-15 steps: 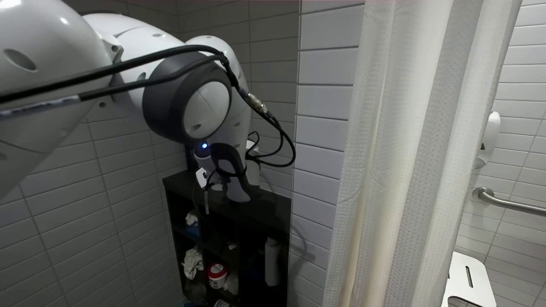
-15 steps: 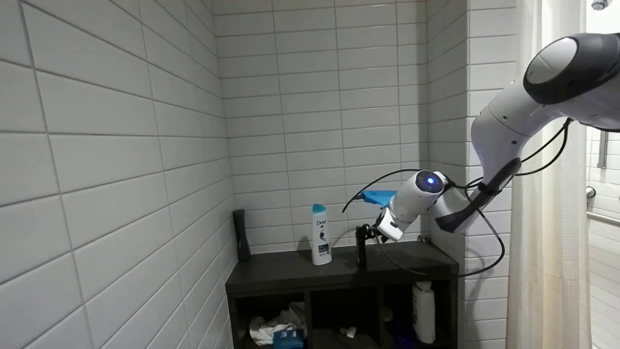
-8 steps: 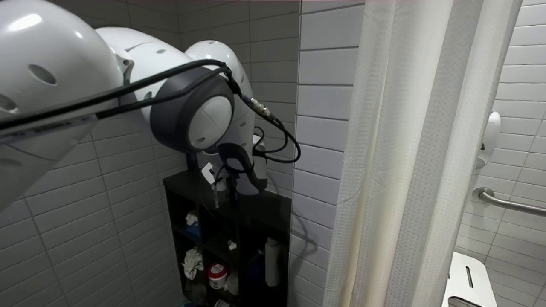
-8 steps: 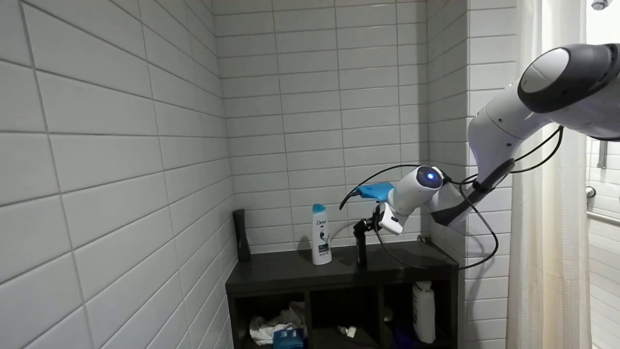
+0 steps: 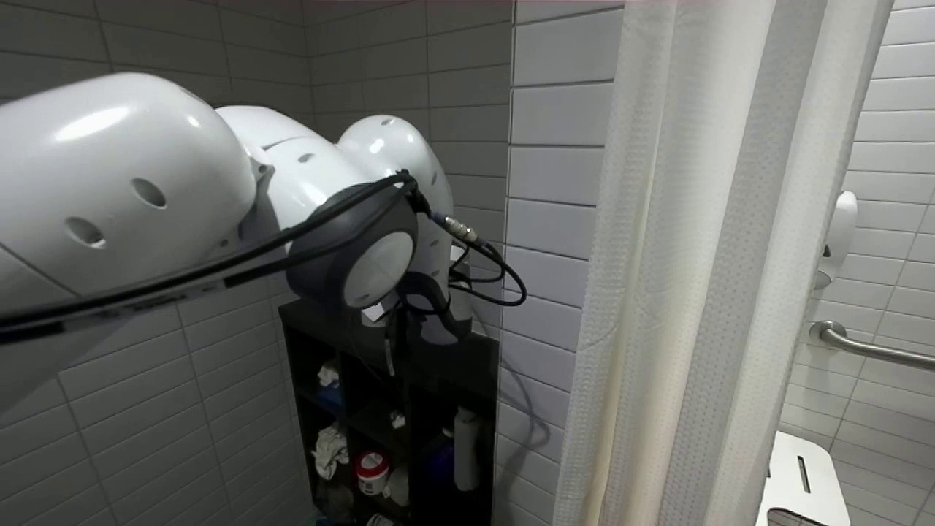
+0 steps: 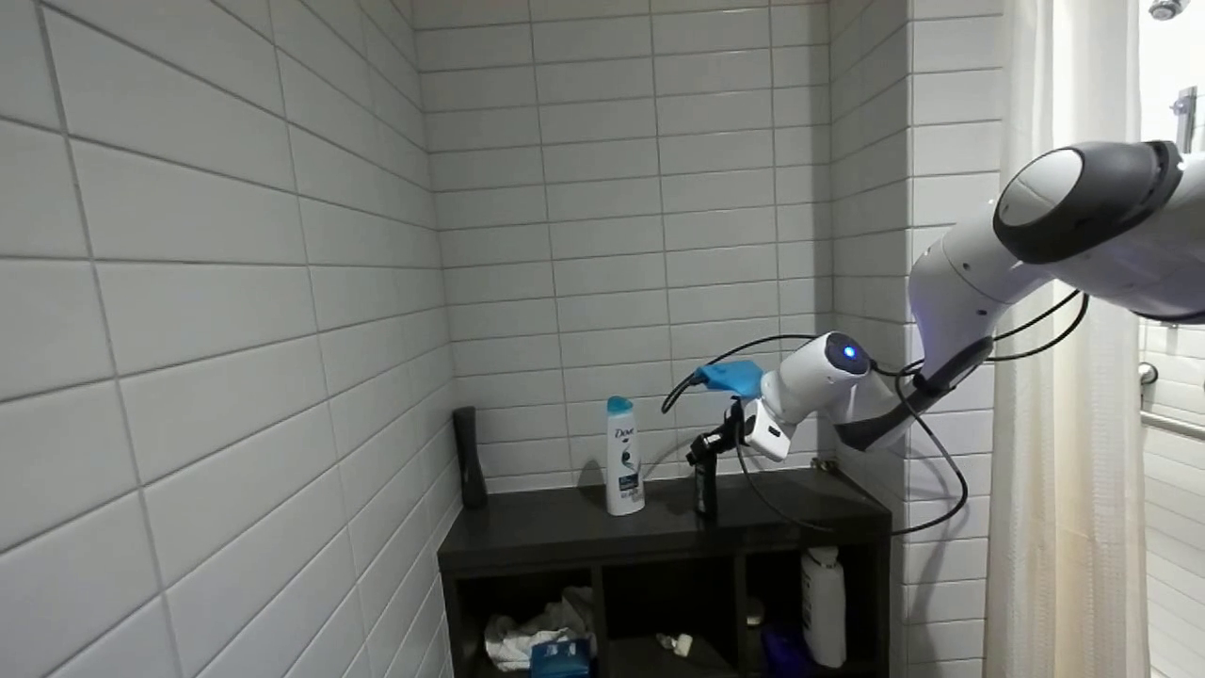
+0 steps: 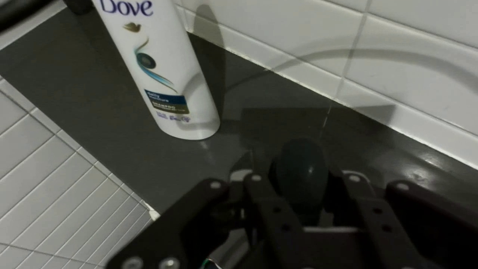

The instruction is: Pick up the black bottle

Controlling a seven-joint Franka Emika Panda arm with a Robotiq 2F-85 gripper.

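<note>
The black bottle [image 6: 705, 492] stands upright on the dark cabinet top in an exterior view, with my gripper [image 6: 704, 450] around its upper part. From the wrist camera, the rounded dark top of the black bottle [image 7: 303, 168] fills the gap between the jaws. Both pads of my gripper [image 7: 301, 179] appear to press against its sides, though the picture is dark there. The lower part of the bottle is hidden by the fingers [image 7: 274, 209] in the wrist view. In an exterior view the arm [image 5: 380, 270] blocks most of the gripper and bottle.
A white Dove shampoo bottle [image 6: 623, 461] stands close to the left of the gripper on the cabinet top [image 6: 555, 523]. A dark waisted object [image 6: 470, 459] leans near the corner. Tiled walls rise behind and beside. A loose cable [image 6: 958, 499] hangs off the arm; a curtain [image 5: 694, 256] hangs nearby.
The arm's upper links have sunk in both exterior views, and the wrist has shifted slightly. My jaws have drawn together around the black bottle, which stands at nearly the same spot.
</note>
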